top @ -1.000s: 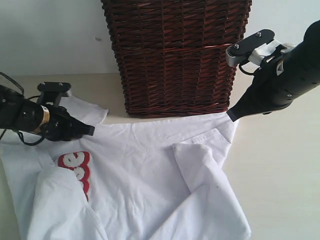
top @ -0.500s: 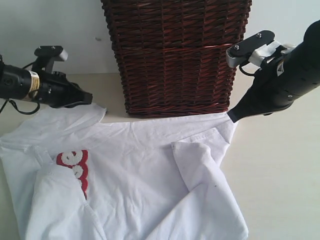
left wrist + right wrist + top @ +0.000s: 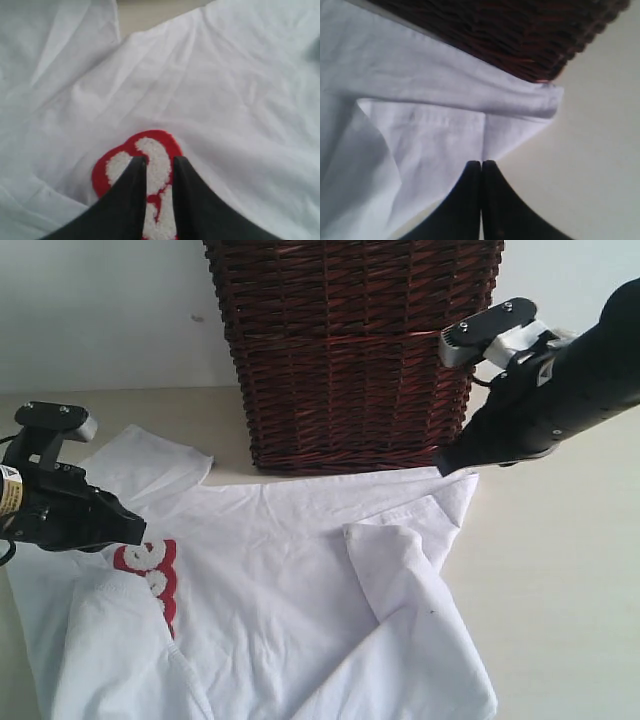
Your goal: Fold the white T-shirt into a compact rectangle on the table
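Shirt (image 3: 300, 580) is laid out on the table (image 3: 560, 570), rumpled and partly folded. Its far edge runs along the foot of the basket (image 3: 350, 350). One flap (image 3: 400, 570) is seen turned over onto the body on the right side, and another fold (image 3: 110, 640) is lapped over the lower left, covering part of the red patch (image 3: 150, 575). A sleeve (image 3: 160, 455) is spread flat toward the basket's left corner.

Left gripper (image 3: 135, 530) is held low at the shirt's left side, tips pointed at the patch. In the left wrist view the left gripper (image 3: 156, 159) is seen with a narrow gap between the fingers (image 3: 130, 195). The patch (image 3: 160, 142) shows through the gap and no cloth is pinched. Contact with the fabric can't be told.

Right gripper (image 3: 445, 465) is held above the shirt's far right corner, just beside the basket's lower right corner. In the right wrist view the right gripper (image 3: 481, 162) is seen with its fingers pressed together, no gap and nothing caught between them. The tips hover well above the hem edge where shirt meets table. The cloth is not touched.
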{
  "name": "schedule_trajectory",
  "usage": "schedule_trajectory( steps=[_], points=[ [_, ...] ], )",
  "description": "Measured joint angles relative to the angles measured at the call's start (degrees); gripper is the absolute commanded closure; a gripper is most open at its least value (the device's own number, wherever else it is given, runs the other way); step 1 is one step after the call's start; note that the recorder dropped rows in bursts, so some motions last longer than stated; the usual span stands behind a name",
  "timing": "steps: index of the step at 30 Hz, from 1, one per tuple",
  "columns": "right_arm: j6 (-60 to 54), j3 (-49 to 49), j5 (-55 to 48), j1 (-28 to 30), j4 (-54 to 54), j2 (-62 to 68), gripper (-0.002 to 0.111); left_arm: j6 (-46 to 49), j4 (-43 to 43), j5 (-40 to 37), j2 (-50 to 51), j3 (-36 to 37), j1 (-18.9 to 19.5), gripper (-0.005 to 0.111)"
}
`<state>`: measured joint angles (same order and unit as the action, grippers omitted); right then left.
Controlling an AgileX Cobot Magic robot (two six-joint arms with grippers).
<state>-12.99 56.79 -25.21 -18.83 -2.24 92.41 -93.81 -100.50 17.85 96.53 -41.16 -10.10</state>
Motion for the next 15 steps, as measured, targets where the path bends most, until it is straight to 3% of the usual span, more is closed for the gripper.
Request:
schedule_trajectory(
  steps=[5, 15],
  points=[
    [-8.93, 0.93, 3.8, 0.0, -10.03, 9.55, 0.108, -0.46, 0.0, -1.42, 1.36, -1.34, -1.4, 0.097],
    [-9.04, 13.39, 1.03, 0.0, -10.07, 25.0, 0.108, -0.94, 0.13, -6.52, 10.2, -10.81, -1.62, 0.099]
  ],
)
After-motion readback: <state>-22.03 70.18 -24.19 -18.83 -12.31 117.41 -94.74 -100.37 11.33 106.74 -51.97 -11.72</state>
